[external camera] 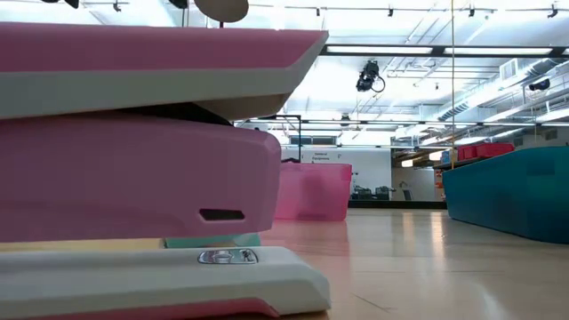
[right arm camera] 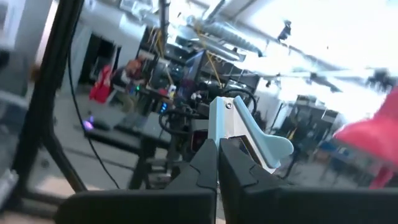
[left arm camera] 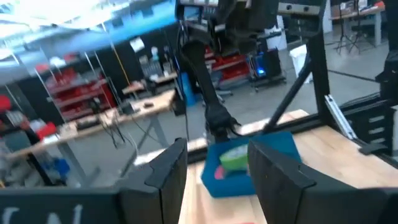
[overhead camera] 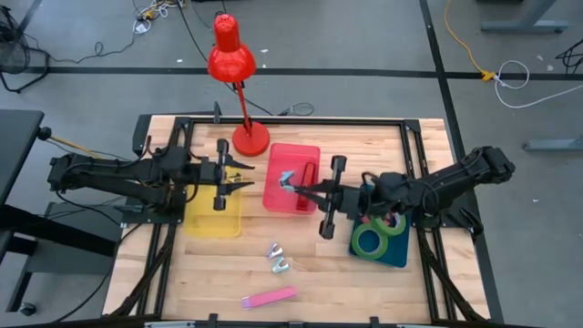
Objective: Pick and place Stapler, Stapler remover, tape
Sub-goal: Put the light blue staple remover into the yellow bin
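My right gripper (overhead camera: 296, 189) is shut on a light-blue staple remover (overhead camera: 286, 179) above the red-pink bin (overhead camera: 305, 155); it also shows in the right wrist view (right arm camera: 217, 146). My left gripper (overhead camera: 241, 178) is open and empty above the far edge of the yellow bin (overhead camera: 211, 219); in the left wrist view (left arm camera: 217, 168) its fingers stand apart. Two green tape rolls (overhead camera: 372, 239) and a pinkish-red one (overhead camera: 393, 221) lie in the teal bin (overhead camera: 401, 255). A pink stapler (overhead camera: 270, 298) lies flat near the table's near edge. Two more staple removers (overhead camera: 278, 260) rest on the table. My right gripper pinches the staple remover's lower end (right arm camera: 231, 135) between its two shut fingers. The fingers come about level from the table's right side. The remover's light-blue wings (right arm camera: 267, 148) stick out past the fingertips, lifted clear above the red-pink bin.
A red desk lamp (overhead camera: 232, 59) stands on its base (overhead camera: 250, 139) at the table's far edge, next to the red-pink bin. In the low view the pink stapler (external camera: 133, 160) fills the left side, with the pink bin (external camera: 311, 191) and teal bin (external camera: 516, 196) behind.
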